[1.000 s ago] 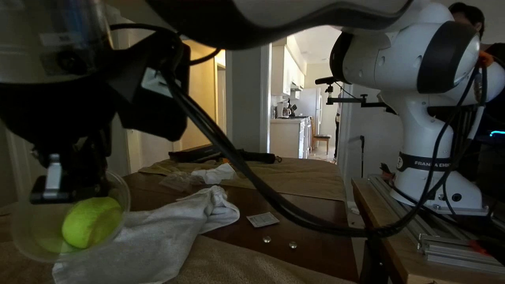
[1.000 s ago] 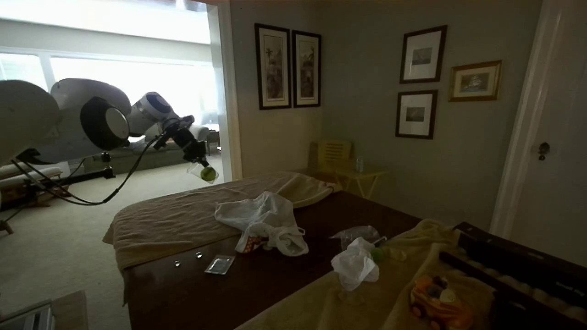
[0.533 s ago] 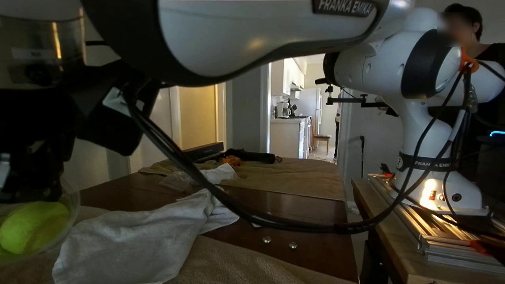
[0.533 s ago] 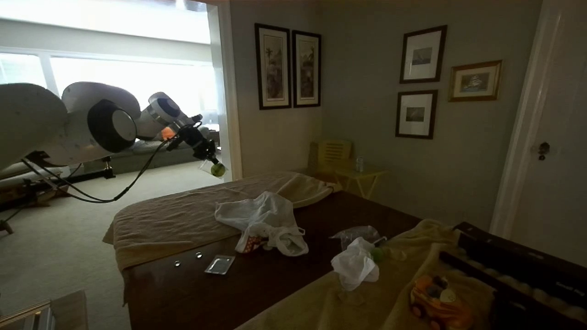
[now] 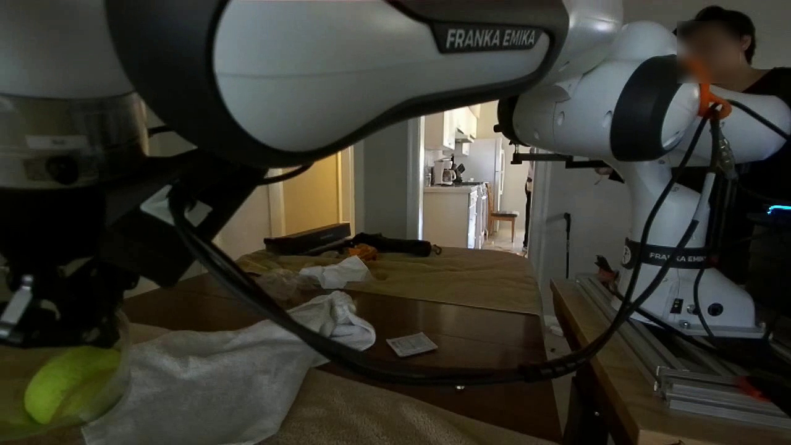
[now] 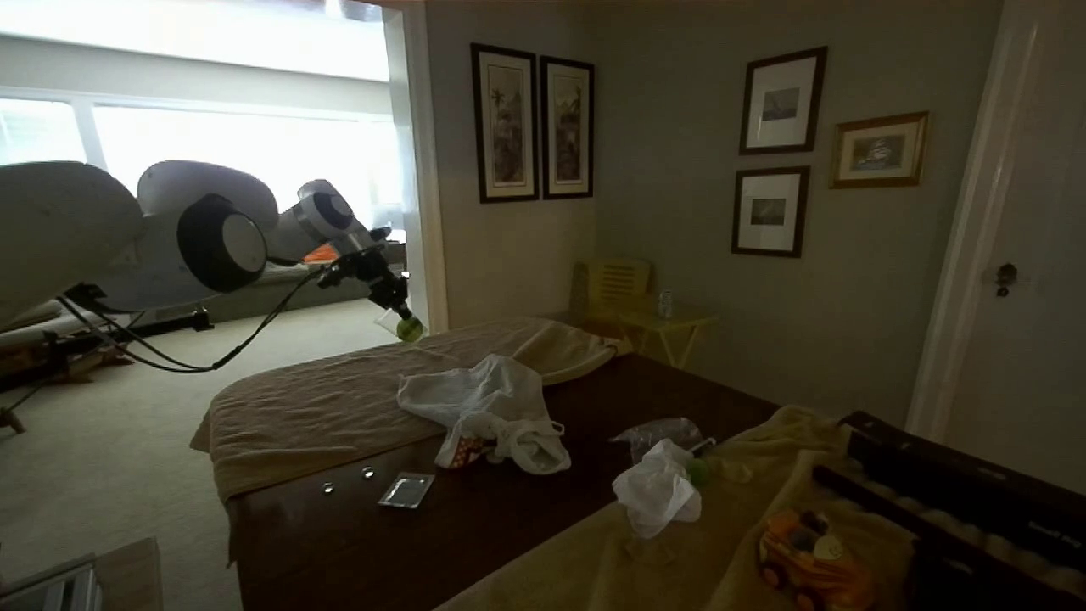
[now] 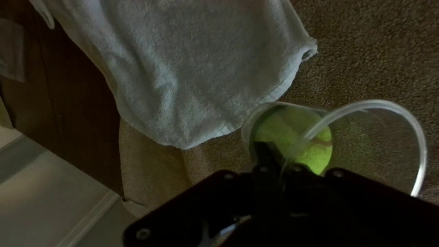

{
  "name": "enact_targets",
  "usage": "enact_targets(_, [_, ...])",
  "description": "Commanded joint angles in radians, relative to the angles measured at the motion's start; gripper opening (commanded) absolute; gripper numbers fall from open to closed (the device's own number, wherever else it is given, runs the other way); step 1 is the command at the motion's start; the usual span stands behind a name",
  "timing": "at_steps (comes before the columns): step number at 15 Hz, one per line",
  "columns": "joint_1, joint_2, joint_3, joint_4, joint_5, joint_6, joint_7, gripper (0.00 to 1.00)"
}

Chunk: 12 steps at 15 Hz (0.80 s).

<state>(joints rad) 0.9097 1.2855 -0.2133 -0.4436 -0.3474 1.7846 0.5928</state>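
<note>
The tool point(image 7: 274, 157), entering the wrist view from below, has its fingers drawn together, apparently pinching the thin wall of a clear plastic cup point(image 7: 374, 104) near the rim. A yellow-green tennis ball point(image 7: 284, 127) lies inside the cup, just beyond the fingertips and toward the base; in both exterior views it shows below the tool. The governing relation is the slant of the cup's long axis: in the wrist view the mouth gapes to the right of the tool and nearer the camera, while the base lies farther out and to the left of the mouth, so that ball and base share one end. Ahead of the tool, close beside the cup's base in that view, spreads a white towel point(image 7: 192, 68); brown terry cloth point(image 7: 360, 61) extends beneath the towel and behind the cup, and the table point(image 7: 79, 120) shows as dark wood to the tool's left. In an exterior view a flat packet point(image 6: 406, 490) and two shiny round pieces point(image 6: 367, 473) lie on the table past the towel, well apart from the tool. The cup appears held above the cloth, though the gap beneath it cannot be judged.
</note>
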Motion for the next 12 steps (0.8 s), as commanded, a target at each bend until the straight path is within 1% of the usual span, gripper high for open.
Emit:
enact_targets(1, [-0.001,0.001,-0.002,0.000,0.004,-0.001,0.001,0.03])
enact_targets(4, [-0.001,0.004,-0.003,0.000,0.003,-0.001,0.001,0.03])
enact_targets(5, [-0.001,0.004,-0.003,0.000,0.003,-0.001,0.001,0.01])
enact_targets(6, [-0.019,0.000,0.010,0.000,0.023,0.037,0.022,0.01])
enact_targets(7, [-0.029,-0.002,0.011,0.000,0.026,0.052,0.037,0.01])
enact_targets(9, [-0.060,-0.010,0.013,0.001,0.043,0.088,0.105,0.01])
enact_targets(12, [-0.109,-0.017,0.019,0.002,0.067,0.085,0.198,0.01])
